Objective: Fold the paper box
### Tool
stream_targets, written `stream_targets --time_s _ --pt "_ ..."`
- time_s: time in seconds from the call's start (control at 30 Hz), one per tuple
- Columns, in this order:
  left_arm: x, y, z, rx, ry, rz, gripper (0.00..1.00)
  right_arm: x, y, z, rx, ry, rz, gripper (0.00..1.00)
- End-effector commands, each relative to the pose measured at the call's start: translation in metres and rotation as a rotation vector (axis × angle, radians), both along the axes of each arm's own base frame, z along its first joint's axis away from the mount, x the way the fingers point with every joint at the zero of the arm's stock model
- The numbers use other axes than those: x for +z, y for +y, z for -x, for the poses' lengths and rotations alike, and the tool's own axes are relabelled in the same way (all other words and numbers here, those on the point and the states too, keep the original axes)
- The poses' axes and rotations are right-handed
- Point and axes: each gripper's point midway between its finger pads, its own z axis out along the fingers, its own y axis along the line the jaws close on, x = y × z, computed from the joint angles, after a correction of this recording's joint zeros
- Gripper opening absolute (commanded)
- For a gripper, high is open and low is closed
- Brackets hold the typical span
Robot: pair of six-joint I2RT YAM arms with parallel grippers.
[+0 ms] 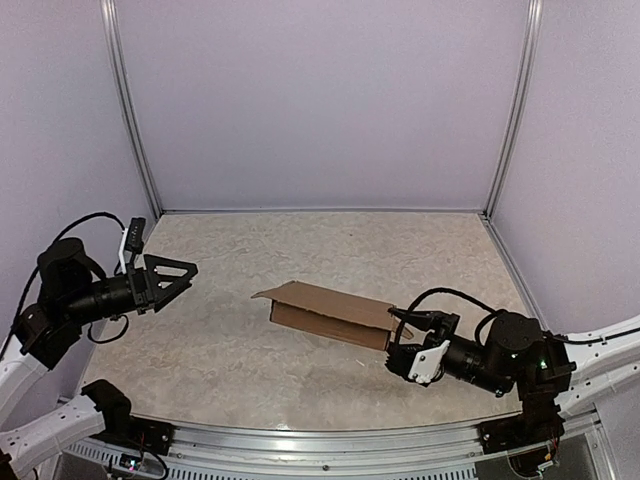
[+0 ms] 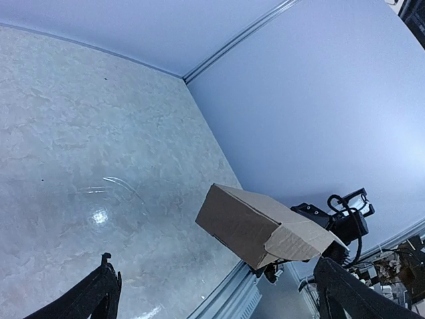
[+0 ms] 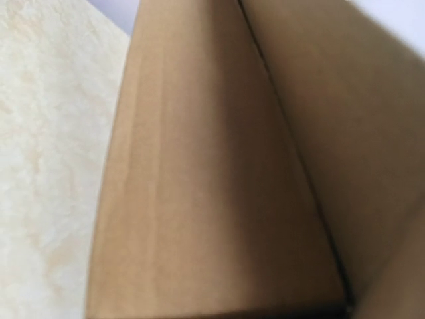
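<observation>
The paper box [image 1: 330, 313] is a plain brown oblong box held up above mid-table, with a loose flap at each end. It also shows in the left wrist view [image 2: 249, 226], and its cardboard [image 3: 219, 173] fills the right wrist view. My right gripper [image 1: 402, 338] is at the box's right end and holds it; its jaws are half closed on the cardboard. My left gripper [image 1: 180, 275] hangs above the table's left side, well apart from the box, open and empty, with its fingertips [image 2: 106, 269] spread wide.
The marbled table [image 1: 220, 350] is closed in by pale walls at the back and both sides. A metal rail [image 1: 330, 435] runs along the near edge. Cables loop off the right arm [image 1: 520, 365].
</observation>
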Motion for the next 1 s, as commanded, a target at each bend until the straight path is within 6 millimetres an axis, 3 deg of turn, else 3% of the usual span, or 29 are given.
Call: stream_targets --time_s 0.0,0.27,0.5,0.97 --pt "-0.013 0.014 -0.006 0.067 -0.036 -0.128 0.99 -0.027 0.002 -0.002 0.037 0.219 -0.032 0.32" --pt "-0.014 0.001 -0.003 -0.009 -0.062 -0.152 0.97 -0.064 0.006 -0.006 0.132 0.495 -0.038 0.32" --pt "-0.024 -0.01 -0.001 -0.017 -0.078 -0.279 0.94 -0.086 0.009 -0.015 0.201 0.659 -0.049 0.31" --pt "-0.07 -0.031 -0.011 0.0 -0.026 -0.522 0.92 -0.122 0.023 -0.024 0.289 0.837 -0.087 0.28"
